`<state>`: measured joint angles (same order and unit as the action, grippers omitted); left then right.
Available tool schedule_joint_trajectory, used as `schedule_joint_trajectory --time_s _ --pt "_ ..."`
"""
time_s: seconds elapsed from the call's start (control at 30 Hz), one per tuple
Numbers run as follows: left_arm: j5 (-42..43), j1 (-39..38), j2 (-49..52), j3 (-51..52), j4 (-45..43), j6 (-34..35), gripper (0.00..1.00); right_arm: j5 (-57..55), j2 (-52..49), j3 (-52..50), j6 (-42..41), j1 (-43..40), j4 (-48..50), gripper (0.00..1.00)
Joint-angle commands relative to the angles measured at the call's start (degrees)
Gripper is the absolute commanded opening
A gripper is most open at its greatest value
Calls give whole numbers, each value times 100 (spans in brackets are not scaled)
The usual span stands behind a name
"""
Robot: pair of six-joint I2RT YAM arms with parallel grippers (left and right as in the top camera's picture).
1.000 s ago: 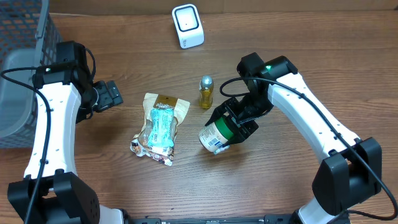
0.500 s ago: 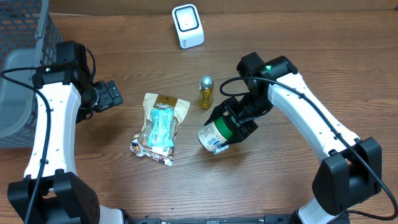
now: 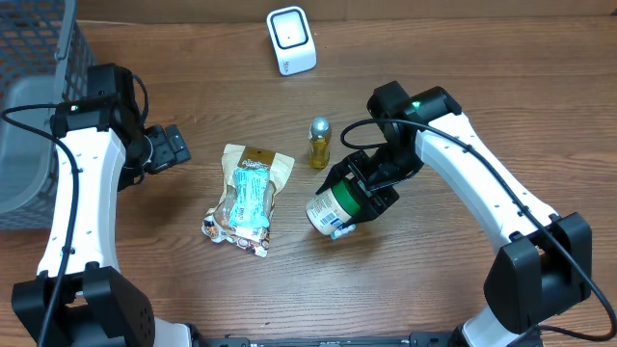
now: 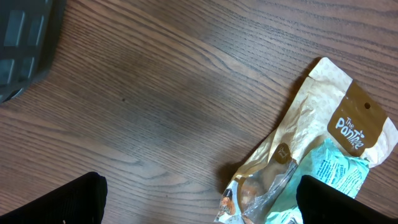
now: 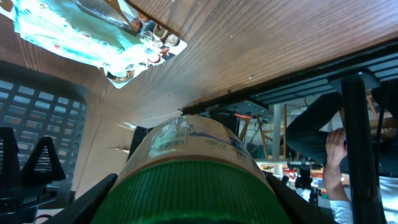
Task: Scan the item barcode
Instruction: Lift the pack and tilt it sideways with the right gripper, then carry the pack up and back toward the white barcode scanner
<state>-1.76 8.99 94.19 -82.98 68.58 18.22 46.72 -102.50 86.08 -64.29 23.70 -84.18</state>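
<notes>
Overhead, jar [image 3: 331, 213]: near the table [image 3: 434, 58] centre, tilted, green lid end in the right gripper [image 3: 361, 194], label end toward 8 o'clock.
Right gripper: clamped round the jar lid, jaws partly spread.
Left gripper [image 3: 170, 148]: jaws wide apart, 10 o'clock of the pouch [image 3: 245, 198].
Scanner [image 3: 291, 40]: 12 o'clock table edge, well apart from the jar.
Bottle [image 3: 319, 142]: upright, near the jar at its 12 o'clock.
Basket [image 3: 34, 87]: 9 o'clock edge.
Open room: bare wood between bottle and scanner, and at 5 o'clock of the jar.

1. Left arm [image 3: 82, 183]: reaching forward; left tool [image 3: 174, 147] pointing down, jaws fully apart, holding nothing.
2. Right arm [image 3: 482, 183]: bent at elbow; right tool [image 3: 366, 196] pointing inward, jaws clamped around jar [image 3: 331, 212].
</notes>
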Motion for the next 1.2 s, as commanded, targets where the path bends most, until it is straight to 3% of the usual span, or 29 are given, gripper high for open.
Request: schedule_joint_trajectory --time_s 0.0,0.43,0.57,0.67,0.97,1.1,1.17 --pt "-13 -2 -2 -26 -4 -2 100 313 177 142 -22 0 -35 20" --pt "-13 -2 -2 -26 -2 -2 100 208 177 142 -22 2 9 30" --pt "-13 -2 -2 -26 -2 -2 100 -177 177 142 -22 0 11 29" --pt "-13 -2 -2 -26 -2 -2 100 -800 177 142 -22 0 33 33" --pt "-13 -2 -2 -26 -2 -2 99 -3259 177 142 22 0 452 33" --pt "-13 -2 -2 -26 -2 -2 100 -3985 177 142 1228 0 841 33" --pt "-13 -2 -2 -26 -2 -2 100 -4183 177 142 2186 0 1117 23"
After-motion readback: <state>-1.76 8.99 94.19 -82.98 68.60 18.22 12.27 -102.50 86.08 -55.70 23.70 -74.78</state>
